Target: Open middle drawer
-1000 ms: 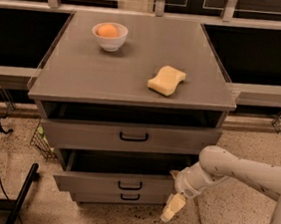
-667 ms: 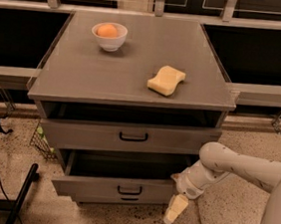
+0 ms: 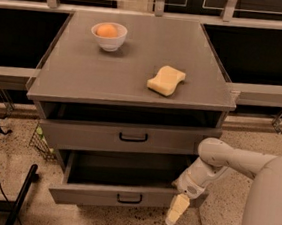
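So we're looking at a grey cabinet with a flat grey top (image 3: 84, 78) filling the middle of the frame. The middle drawer, a grey one with a low flat front panel (image 3: 87, 195) and a small black loop handle (image 3: 129, 199) at its centre, sits in the lower middle of the frame. It's pulled well out, and we can see down into its deep, dark box. Above it, the taller-fronted grey top drawer (image 3: 88, 135) with a wider black handle (image 3: 133, 137) is out just a little.

The robot's white arm (image 3: 226, 161) comes in from the lower right. Its cream-coloured gripper (image 3: 177, 211) hangs pointing down, just beside the right end of the middle drawer's front panel. We honestly can't tell how far open it is or whether it has hold of anything.

On the cabinet top, a small white bowl (image 3: 109, 42) with an orange fruit (image 3: 107, 30) in it sits in the upper left. A yellow wavy-edged sponge (image 3: 166, 80) lies right of centre, well apart from the bowl.
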Robot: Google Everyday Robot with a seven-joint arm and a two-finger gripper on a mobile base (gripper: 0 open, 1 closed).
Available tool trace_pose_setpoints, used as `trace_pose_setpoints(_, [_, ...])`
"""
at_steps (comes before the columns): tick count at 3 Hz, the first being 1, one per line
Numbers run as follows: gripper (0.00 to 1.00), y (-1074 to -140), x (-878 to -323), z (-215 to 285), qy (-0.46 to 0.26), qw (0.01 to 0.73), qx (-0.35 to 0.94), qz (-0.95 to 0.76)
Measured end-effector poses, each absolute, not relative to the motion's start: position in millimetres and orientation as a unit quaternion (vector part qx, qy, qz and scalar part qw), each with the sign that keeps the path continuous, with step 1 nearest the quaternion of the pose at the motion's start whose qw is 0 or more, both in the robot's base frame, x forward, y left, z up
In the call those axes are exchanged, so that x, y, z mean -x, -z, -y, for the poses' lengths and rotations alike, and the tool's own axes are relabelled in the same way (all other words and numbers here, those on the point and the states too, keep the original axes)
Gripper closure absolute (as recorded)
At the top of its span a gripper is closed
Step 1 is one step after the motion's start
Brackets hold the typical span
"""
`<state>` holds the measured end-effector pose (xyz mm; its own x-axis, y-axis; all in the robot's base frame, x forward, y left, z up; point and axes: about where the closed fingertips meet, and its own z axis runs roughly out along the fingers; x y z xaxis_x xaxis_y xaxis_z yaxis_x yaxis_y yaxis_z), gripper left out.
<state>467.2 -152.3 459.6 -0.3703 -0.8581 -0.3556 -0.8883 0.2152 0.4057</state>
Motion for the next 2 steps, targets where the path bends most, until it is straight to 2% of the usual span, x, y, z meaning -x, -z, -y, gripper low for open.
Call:
trace_pose_setpoints(1, [0.00,-458.5,-462.8,148.3,-0.308,-0.009,0.546,-0.779])
trace_pose_setpoints(2, [0.00,-458.5,-462.8,148.4,-0.308,-0.008,0.546,-0.779])
